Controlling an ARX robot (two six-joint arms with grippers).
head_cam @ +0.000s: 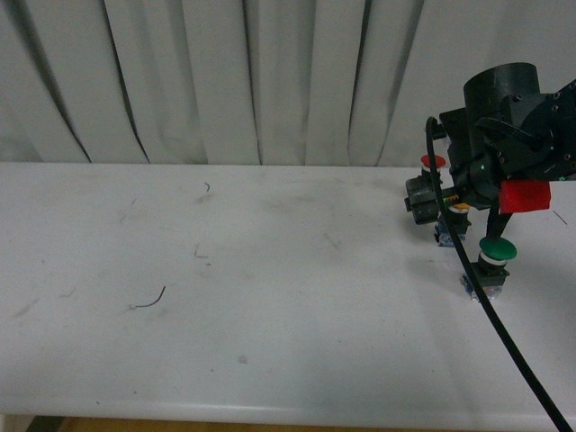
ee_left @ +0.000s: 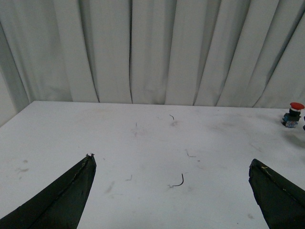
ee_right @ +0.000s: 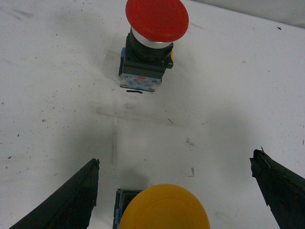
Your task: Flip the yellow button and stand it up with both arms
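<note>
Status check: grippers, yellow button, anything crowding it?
Right gripper open, straddling the yellow button. Left gripper open, over bare table, holding nothing. Red button just beyond, green button nearby, both upright.

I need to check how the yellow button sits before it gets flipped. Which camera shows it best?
The right wrist view: the yellow button fills the lower edge, its cap up and part of its base showing, between the open right tool. The front view shows only a yellow sliver of the cap and some of the base behind the right arm. The left wrist view does not show it.
</note>
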